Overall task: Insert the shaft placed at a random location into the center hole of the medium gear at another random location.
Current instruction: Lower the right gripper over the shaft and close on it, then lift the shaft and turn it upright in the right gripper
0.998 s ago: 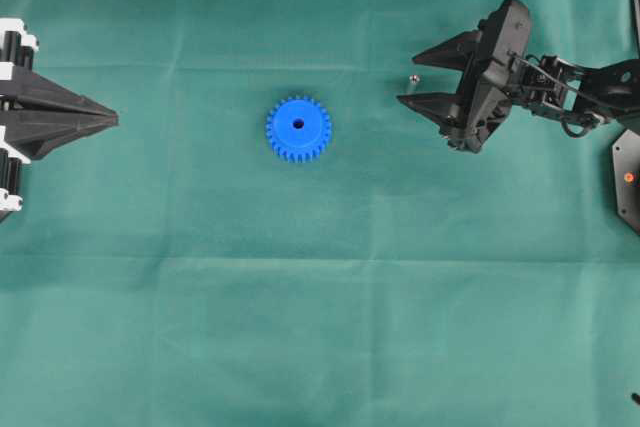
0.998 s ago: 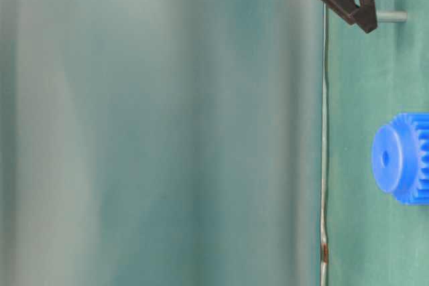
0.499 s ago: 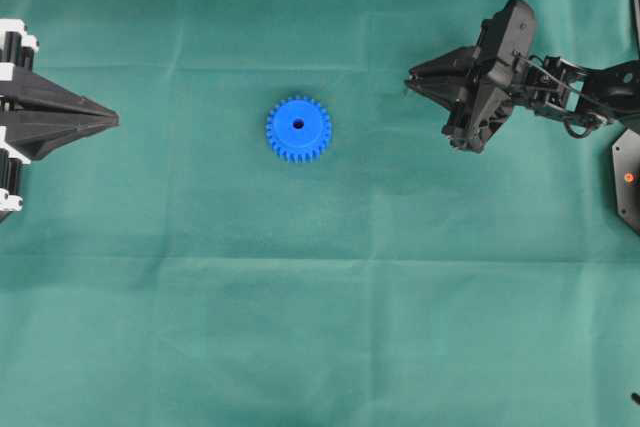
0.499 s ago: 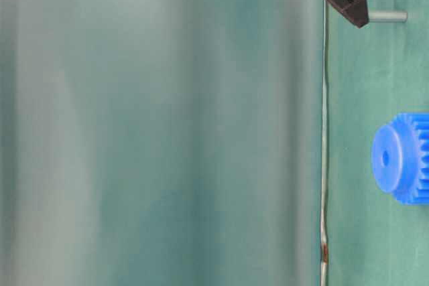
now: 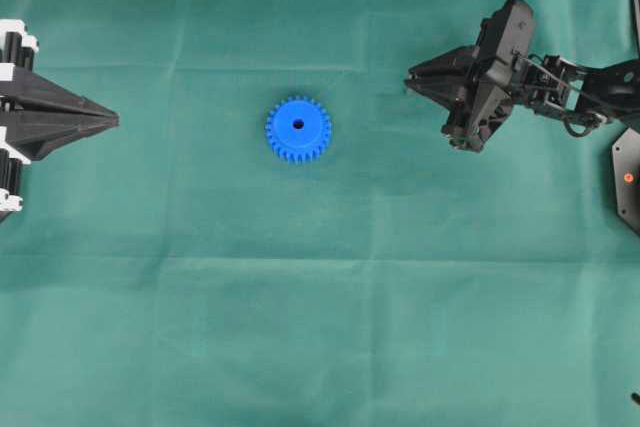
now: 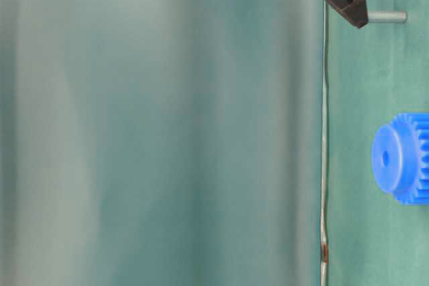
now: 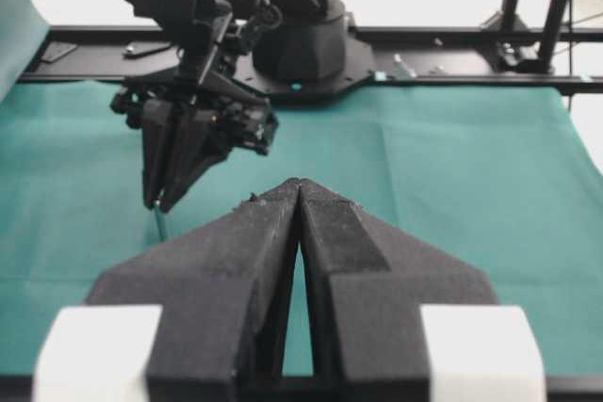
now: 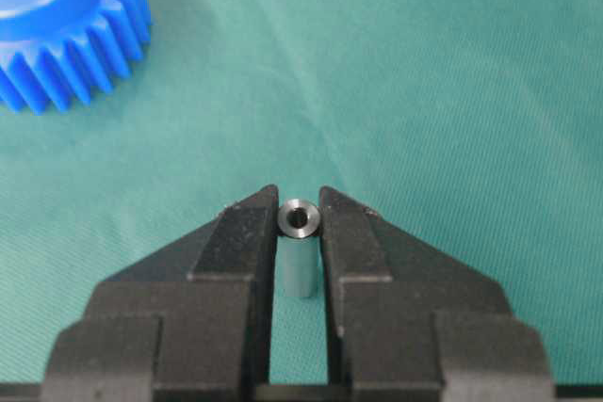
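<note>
The blue medium gear (image 5: 298, 129) lies flat mid-table, its dark center hole (image 5: 298, 124) facing up; it also shows in the table-level view (image 6: 402, 157) and at the top left of the right wrist view (image 8: 66, 25). My right gripper (image 5: 411, 83) is shut on the top of the small silvery shaft (image 8: 300, 219), which stands upright on the cloth (image 6: 389, 16), right of the gear. The overhead view hides the shaft under the fingers. My left gripper (image 5: 113, 120) is shut and empty at the left edge, far from the gear.
Green cloth (image 5: 320, 297) covers the table. The right arm's black base plate (image 5: 627, 177) sits at the right edge. A black frame and arm base (image 7: 301, 44) run along the far side in the left wrist view.
The right gripper's jaws, open around the shaft a second ago, have closed on it. The gear and the left arm have not moved.
</note>
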You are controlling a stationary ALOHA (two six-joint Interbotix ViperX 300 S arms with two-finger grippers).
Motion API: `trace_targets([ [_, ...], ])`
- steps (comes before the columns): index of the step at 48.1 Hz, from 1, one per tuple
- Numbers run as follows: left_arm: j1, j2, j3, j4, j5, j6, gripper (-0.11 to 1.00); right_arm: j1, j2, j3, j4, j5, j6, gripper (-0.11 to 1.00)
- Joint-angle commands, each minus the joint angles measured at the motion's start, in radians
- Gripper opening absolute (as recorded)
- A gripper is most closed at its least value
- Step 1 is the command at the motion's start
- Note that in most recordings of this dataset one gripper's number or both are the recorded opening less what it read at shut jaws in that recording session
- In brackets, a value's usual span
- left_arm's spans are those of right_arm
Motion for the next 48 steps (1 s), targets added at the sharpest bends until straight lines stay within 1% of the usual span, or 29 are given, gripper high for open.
trace_targets([
  [1,-0.003,0.008,-0.02,0.003,-0.003,0.0,0.0,-0.005,-0.066,-0.023,0.003,0.038,0.0,0.14],
  [13,-0.002,0.008,-0.021,0.003,-0.002,-0.002,0.0,-0.003,-0.207,-0.051,0.002,0.192,0.0,0.14],
  [20,-0.002,0.008,-0.021,0.003,-0.002,-0.002,0.0,-0.003,-0.27,-0.058,0.0,0.256,-0.002,0.14],
  [39,-0.002,0.008,-0.021,0.002,-0.002,-0.002,0.0,-0.003,-0.278,-0.063,0.0,0.27,-0.002,0.14],
  [48,-0.002,0.008,-0.02,0.003,-0.002,-0.002,0.0,0.02,-0.255,-0.086,0.003,0.265,0.005,0.14],
])
